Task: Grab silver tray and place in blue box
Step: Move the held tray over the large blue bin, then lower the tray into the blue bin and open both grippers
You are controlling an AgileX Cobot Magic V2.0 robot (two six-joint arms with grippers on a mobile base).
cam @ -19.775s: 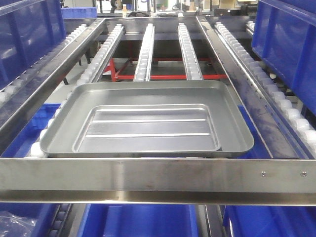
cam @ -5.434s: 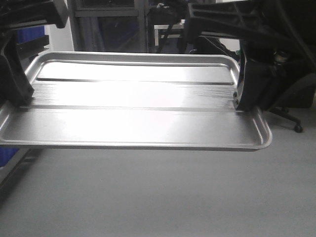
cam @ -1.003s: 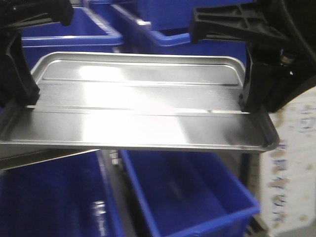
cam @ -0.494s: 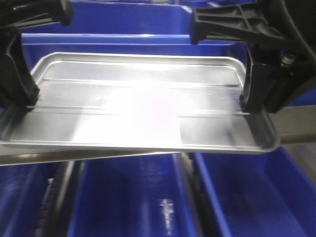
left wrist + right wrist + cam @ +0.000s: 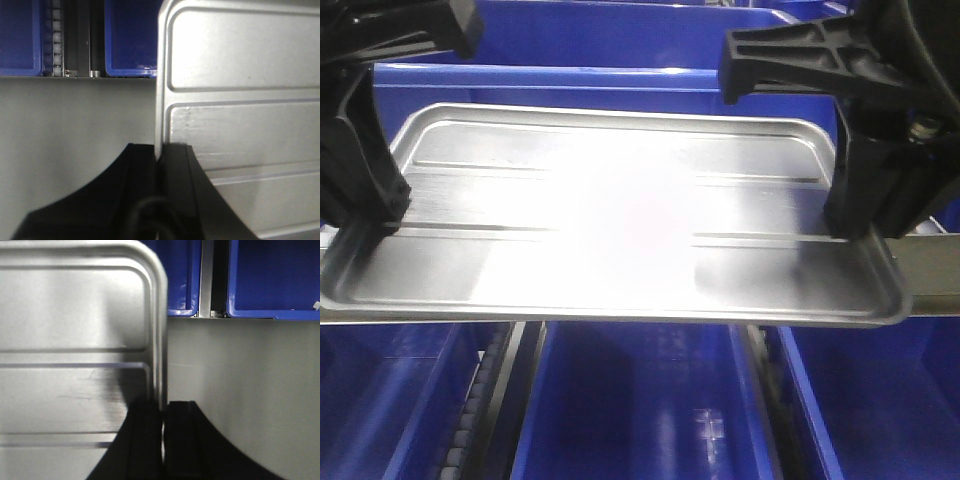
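Silver tray: the silver tray (image 5: 620, 230) hangs in the air close to the front camera, held level, its long side running left to right. A hard glare washes out the middle of its recessed panel.
Left grip: the left gripper (image 5: 159, 159) has its jaws clenched on the tray's left short rim, one jaw inside the raised edge and one outside, as the left wrist view shows.
Right grip: the right gripper (image 5: 164, 414) does the same on the right short rim, with the jaws pinching the edge between them.
Beneath the tray in the front view: an open blue box (image 5: 640, 410) shows below the tray's middle, with a second box (image 5: 380, 400) to its left and a third (image 5: 880, 400) to its right. A roller rail (image 5: 480, 400) runs between the left two. All three look bare inside as far as they show.
Level with the tray: a grey metal bar (image 5: 932, 268) shows past the tray's right end.
Farther back: more blue bins (image 5: 620, 40) fill the background.
Step in hand: carrying; the tray is up in front of the boxes, over bare floor, not yet set down.
Next move: probably carrying the tray forward with both arms, over the far blue bin. Neither grip should open until the tray rests.
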